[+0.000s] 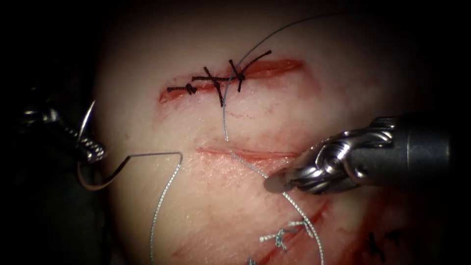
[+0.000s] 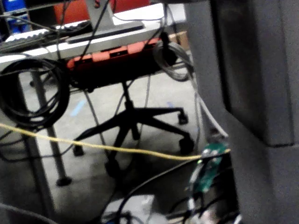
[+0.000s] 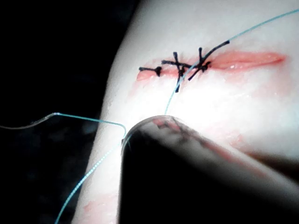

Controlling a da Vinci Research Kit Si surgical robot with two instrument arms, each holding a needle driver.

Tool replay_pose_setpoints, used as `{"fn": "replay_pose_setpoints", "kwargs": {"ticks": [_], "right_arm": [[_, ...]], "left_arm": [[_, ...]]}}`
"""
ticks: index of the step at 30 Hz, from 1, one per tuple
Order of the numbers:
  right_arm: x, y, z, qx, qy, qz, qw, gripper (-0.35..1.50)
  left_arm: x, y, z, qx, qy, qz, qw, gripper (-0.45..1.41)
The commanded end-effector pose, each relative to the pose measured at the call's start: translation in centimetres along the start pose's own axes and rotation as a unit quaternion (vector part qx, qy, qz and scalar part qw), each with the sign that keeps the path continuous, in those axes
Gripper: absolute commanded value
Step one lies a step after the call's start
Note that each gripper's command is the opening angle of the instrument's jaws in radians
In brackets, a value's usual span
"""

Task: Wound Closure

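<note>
The needle [image 1: 91, 162] is gripped mid-curve by the left tool [image 1: 93, 149] at nine o'clock, off the tissue's [image 1: 196, 211] left edge — free of it. The right tool [image 1: 277, 182], clenched on thread [image 1: 294, 203], sits at four o'clock beside the cut [image 1: 245, 154].

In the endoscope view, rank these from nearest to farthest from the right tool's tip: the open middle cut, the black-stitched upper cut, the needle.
From the right tool:
1. Middle cut, just up-left of the tip.
2. Black-stitched upper cut, farther up the tissue.
3. Needle, at the far left edge, held by the left tool.
</note>
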Motion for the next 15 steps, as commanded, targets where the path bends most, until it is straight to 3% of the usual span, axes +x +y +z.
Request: {"fn": "replay_pose_setpoints", "kwargs": {"ticks": [1, 4, 8, 9, 10, 15], "right_arm": [[-0.17, 0.1, -0.04, -0.007, 0.0, 0.005, 1.0, -0.35], [-0.64, 0.45, -0.32, -0.027, 0.002, 0.027, 0.999, -0.35], [-1.07, 0.79, -0.61, -0.058, 0.015, 0.056, 0.997, -0.35], [-1.07, 0.79, -0.61, -0.058, 0.015, 0.056, 0.997, -0.35], [-1.27, 0.97, -0.76, -0.074, 0.01, 0.069, 0.995, -0.35], [-1.56, 1.42, -1.28, -0.102, 0.002, 0.098, 0.99, -0.35]], "left_arm": [[0.0, -0.06, 0.03, 0.001, 0.001, 0.0, 1.0, -0.45], [0.03, -0.04, 0.03, 0.001, 0.002, -0.002, 1.0, -0.45], [0.04, -0.05, 0.03, 0.002, 0.004, -0.002, 1.0, -0.45], [0.04, -0.05, 0.03, 0.002, 0.004, -0.002, 1.0, -0.45], [0.04, -0.05, 0.03, 0.002, 0.004, -0.002, 1.0, -0.45], [0.05, -0.06, 0.02, 0.004, 0.006, -0.002, 1.0, -0.45]]}}
